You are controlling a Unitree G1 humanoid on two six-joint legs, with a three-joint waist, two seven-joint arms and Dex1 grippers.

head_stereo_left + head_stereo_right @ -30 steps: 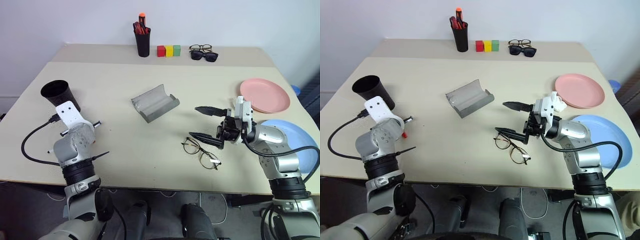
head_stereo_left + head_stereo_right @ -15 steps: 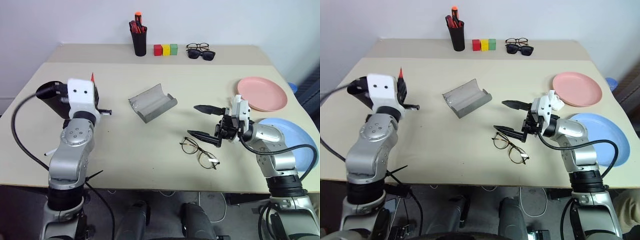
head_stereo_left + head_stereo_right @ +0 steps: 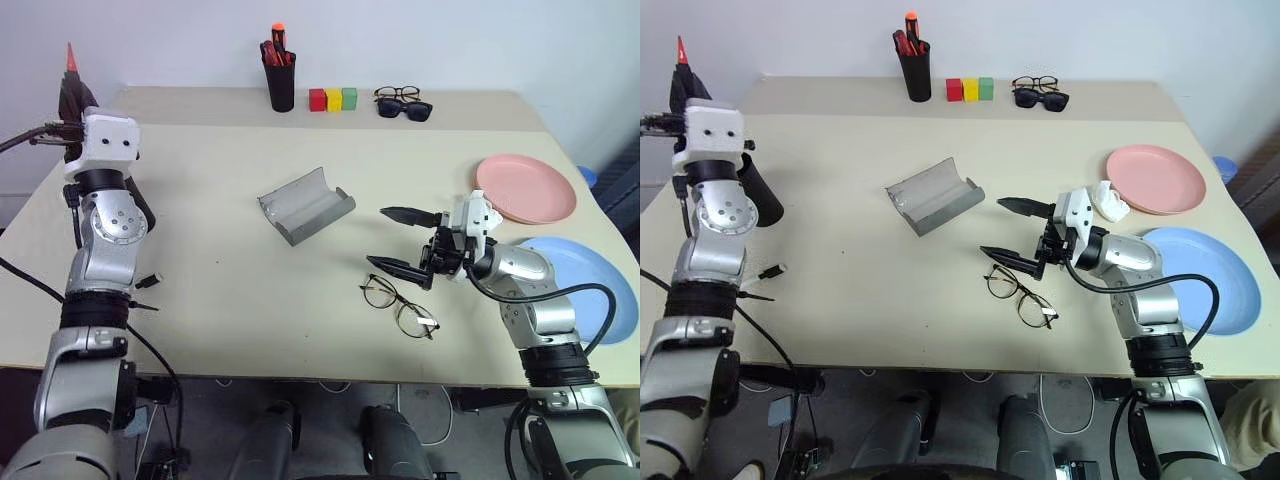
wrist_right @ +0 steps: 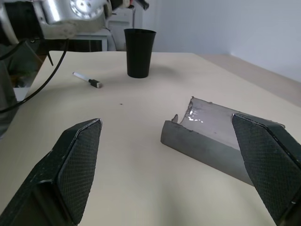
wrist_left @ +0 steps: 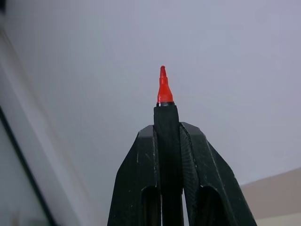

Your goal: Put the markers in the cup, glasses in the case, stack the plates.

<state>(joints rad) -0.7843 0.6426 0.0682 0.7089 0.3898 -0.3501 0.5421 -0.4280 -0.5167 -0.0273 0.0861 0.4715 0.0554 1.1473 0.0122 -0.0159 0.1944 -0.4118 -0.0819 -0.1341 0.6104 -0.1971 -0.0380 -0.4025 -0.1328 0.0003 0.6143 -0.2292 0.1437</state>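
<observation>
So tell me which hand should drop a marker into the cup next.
Left. The left hand is shut on a red marker raised near the black cup; the right hand is open by the glasses.

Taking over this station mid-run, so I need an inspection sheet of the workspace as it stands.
Surface: beige table, one white marker lying loose.
Job's things: red marker in left gripper; black cup upright; grey case open; wire-frame glasses on the table; pink plate and blue plate apart, unstacked.
Clutter: pen holder, three coloured blocks, two spare glasses at the back.
Grippers: left raised, shut on marker; right gripper open above the glasses.
Cables: black cable along left arm.
Surroundings: plain wall.
</observation>
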